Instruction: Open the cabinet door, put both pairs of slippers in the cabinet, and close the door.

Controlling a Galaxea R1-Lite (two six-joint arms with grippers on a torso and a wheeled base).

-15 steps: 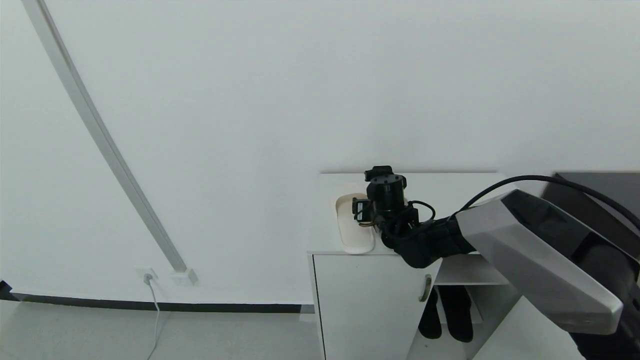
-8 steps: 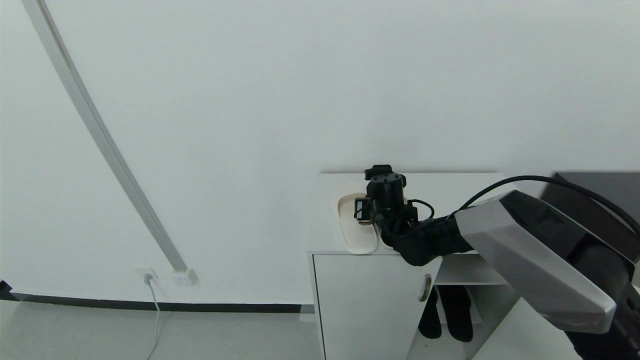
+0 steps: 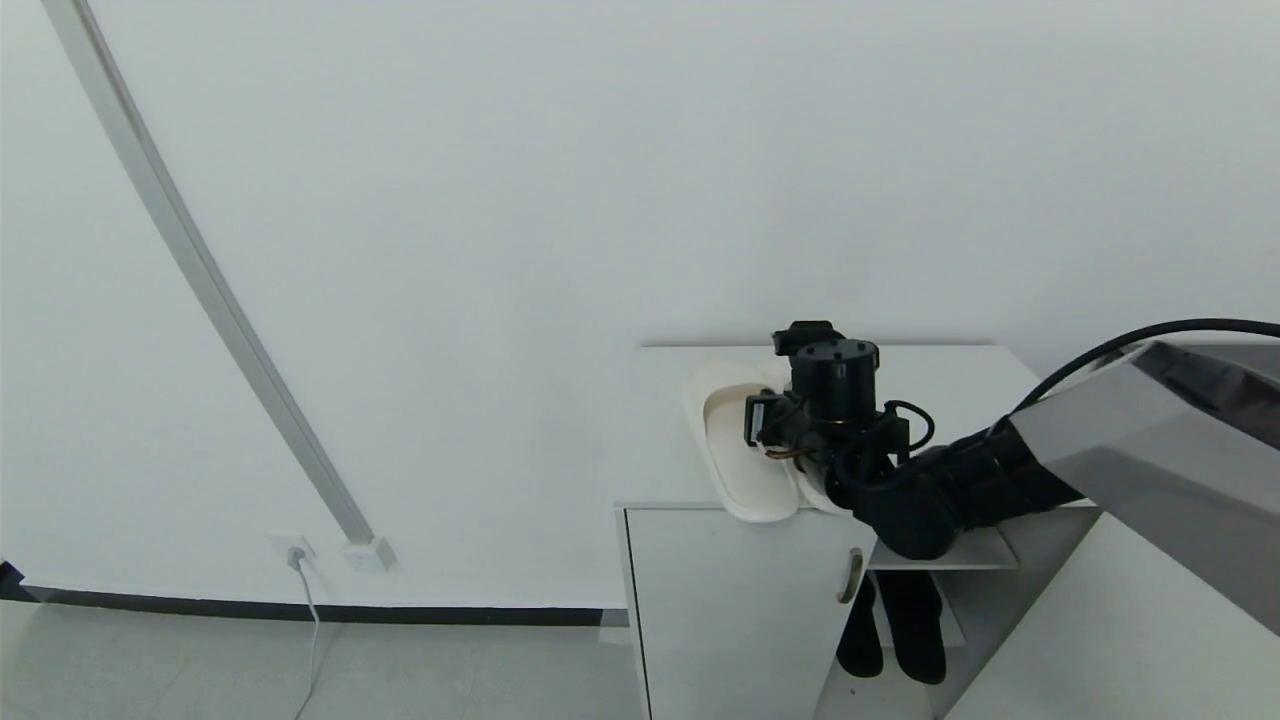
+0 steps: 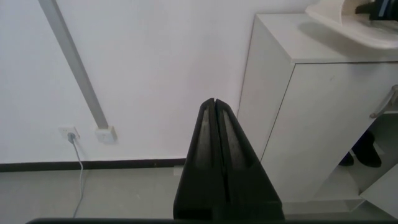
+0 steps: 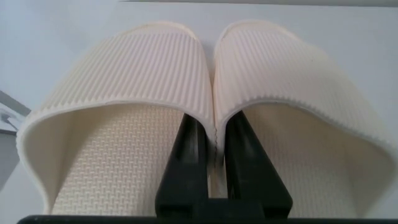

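The right gripper (image 5: 214, 148) is clamped on the cream slippers (image 3: 748, 478). One finger goes into each slipper, and the two inner walls are pinched together between them. The pair is held side by side just above the top of the white cabinet (image 3: 950, 380), towards its left half. The toes point at the far wall, and the heels jut out past the near front edge, above the shut left door (image 3: 735, 610). The arm comes in from the right, over the right part of the cabinet top. A strip of the top shows between the slippers and the cabinet's left edge, and another between the toes and the wall.

The right side of the cabinet is open. Under a shelf (image 3: 950, 555), the black slippers (image 3: 900, 625) stand toes down in the lower compartment, just right of the left door's handle (image 3: 853, 575).

The left gripper (image 4: 215, 107) hangs low, out on the near left of the cabinet and well apart from it, its fingers pressed together with nothing between them. Beyond it are the floor, the wall's dark skirting, a slanting grey conduit (image 3: 200, 270) and a wall socket (image 3: 297, 553) with a cable dropping to the floor.
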